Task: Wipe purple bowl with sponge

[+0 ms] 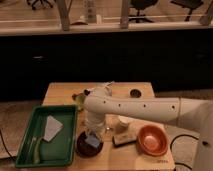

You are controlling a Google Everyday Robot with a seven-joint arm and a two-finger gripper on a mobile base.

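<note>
Camera view is showing the gripper [92, 134] reaching over the glossy dark-purple round bowl [82, 146] at the wooden desk's [65, 92] front edge, jaws apparently clenching the small light-blue soft sponge [93, 141]. Wiping is not looking under way.

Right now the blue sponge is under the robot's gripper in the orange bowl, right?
Wrong bowl. The camera view shows the blue sponge under the gripper in the purple bowl. The orange bowl sits apart, further along the table.
</note>
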